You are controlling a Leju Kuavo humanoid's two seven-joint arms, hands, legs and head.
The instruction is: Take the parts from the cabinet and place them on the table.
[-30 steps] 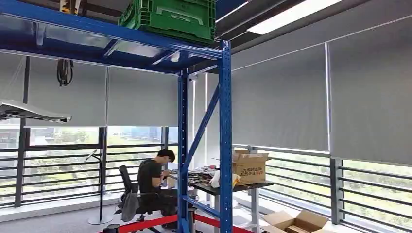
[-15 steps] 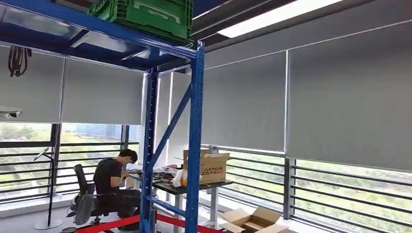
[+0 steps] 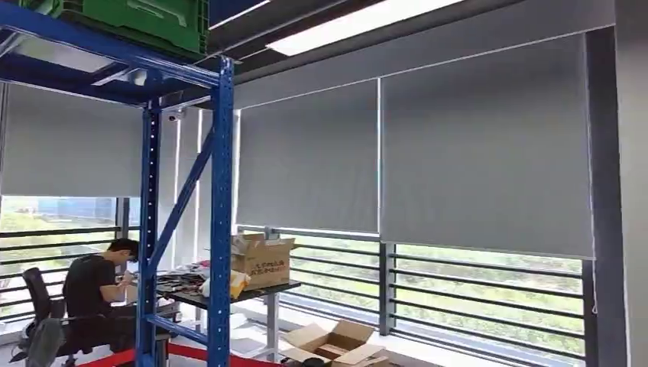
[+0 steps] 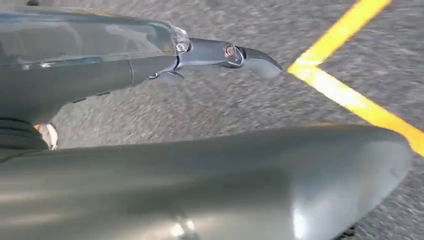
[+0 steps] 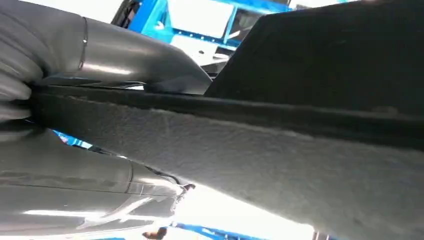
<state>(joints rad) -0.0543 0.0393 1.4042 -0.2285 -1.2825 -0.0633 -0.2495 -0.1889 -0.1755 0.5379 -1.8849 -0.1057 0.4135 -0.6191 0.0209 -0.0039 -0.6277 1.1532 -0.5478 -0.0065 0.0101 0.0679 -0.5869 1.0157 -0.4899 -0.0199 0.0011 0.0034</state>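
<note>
Gripping a flat, felt-like grey panel (image 5: 280, 165) with a dark upper face, the right hand (image 5: 75, 120) has its thick smooth grey thumb above the panel's edge and its glossy fingers (image 5: 75, 195) below, so the part sits clamped between them in the right wrist view. The panel's cut edge looks fibrous and rough, with a black seam along it. Behind it are blurred blue metal rack bars (image 5: 200, 15).

The left hand (image 4: 150, 65) hangs over speckled grey floor (image 4: 210, 110) crossed by a painted yellow line (image 4: 355, 95). Its glossy grey fingers stretch out straight, one ending in a dark tapered tip (image 4: 257, 60), with nothing between them.

From the head view, a blue perforated steel rack (image 3: 221, 214) with a diagonal brace stands at the left, a green ribbed plastic crate (image 3: 145, 21) on its top shelf. Beyond it a person (image 3: 92, 294) sits on an office chair at a dark-topped table (image 3: 237, 292) carrying an open cardboard box (image 3: 264, 260) and cluttered small items. Another open cardboard box (image 3: 332, 348) lies on the floor. Matte grey roller blinds (image 3: 481, 145) cover the upper windows above horizontal railings (image 3: 474, 294).
</note>
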